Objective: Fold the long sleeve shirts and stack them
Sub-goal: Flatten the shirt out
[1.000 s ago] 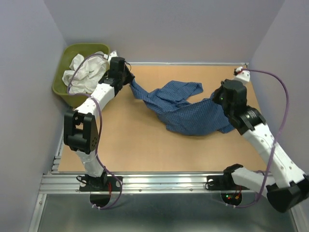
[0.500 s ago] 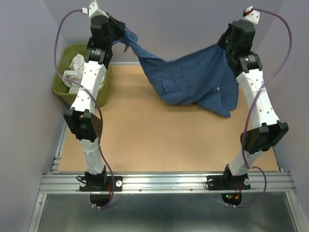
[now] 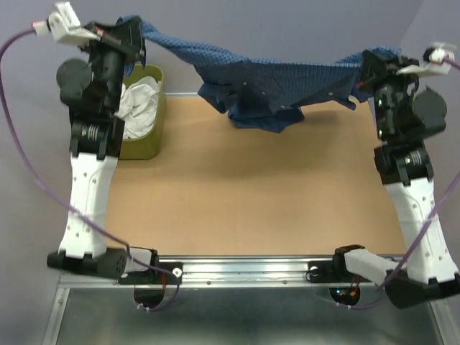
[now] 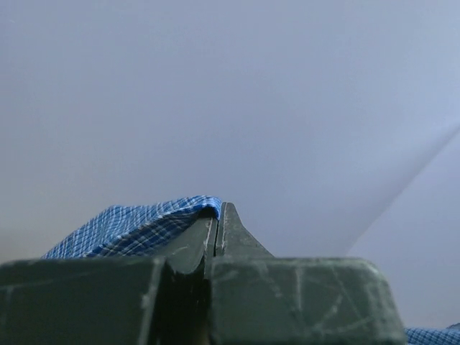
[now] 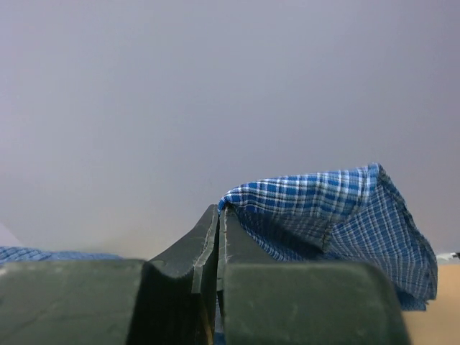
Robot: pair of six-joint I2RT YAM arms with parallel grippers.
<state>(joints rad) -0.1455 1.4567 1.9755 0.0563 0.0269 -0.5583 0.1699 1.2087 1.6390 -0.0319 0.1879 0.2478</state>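
1. The desk (image 3: 251, 208) serves as our laying surface.
2. The white garment (image 3: 140, 100) waits in the green tub (image 3: 147, 144), far left.
3. We hold the blue checked shirt (image 3: 273, 83) aloft over the far edge. The left fingers (image 4: 213, 233) and right fingers (image 5: 213, 230) each pinch one end, so the cloth spreads.

**Open below, barred along the back**

Open over the bare bench (image 3: 251, 208) between the arms. Barred at the far edge by the checked shirt (image 3: 273, 75), strung high from left pincer (image 4: 218, 214) to right pincer (image 5: 219, 215). Blocked far left by the olive tub (image 3: 146, 146) of white cloth (image 3: 138, 100).
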